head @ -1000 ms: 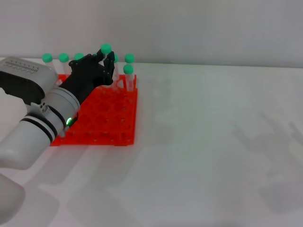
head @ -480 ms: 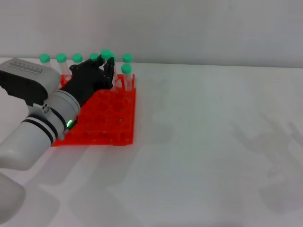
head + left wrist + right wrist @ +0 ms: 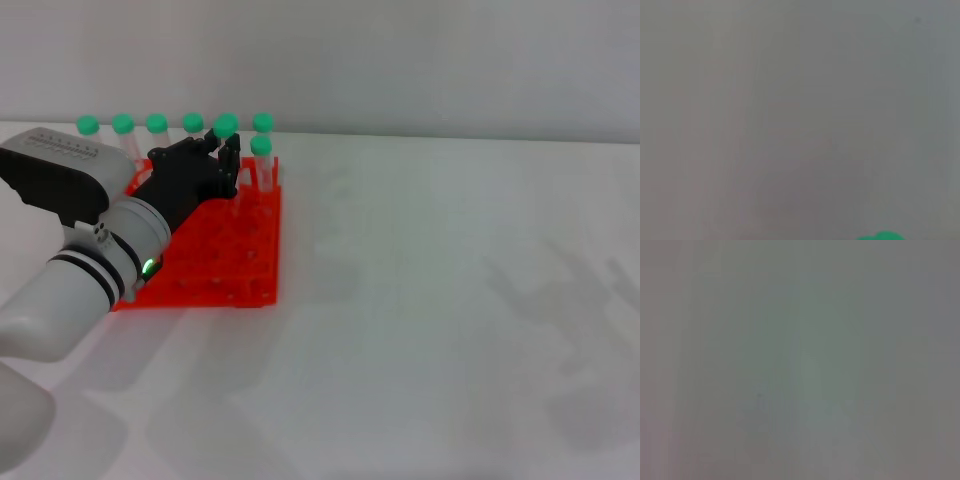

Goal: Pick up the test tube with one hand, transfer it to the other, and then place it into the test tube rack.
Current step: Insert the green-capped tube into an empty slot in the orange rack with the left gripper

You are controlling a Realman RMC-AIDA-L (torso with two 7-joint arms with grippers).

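Head view: left hand [image 3: 205, 168] over the rack's [image 3: 215, 255] far rows, fingers curled around the tube [image 3: 226, 140], which stands upright at the far edge among other tubes [image 3: 122, 126]. Right hand out of view. Left wrist view: green cap [image 3: 883, 236] at the edge. Right wrist view: blank grey.

My head camera looked forward and down over the white desk [image 3: 430, 300] from fairly near, with the bright orange-red plastic rack [image 3: 215, 260] at left. My left wrist camera faced blank grey, sharing only a green cap [image 3: 882, 236]. My right wrist camera showed featureless grey.
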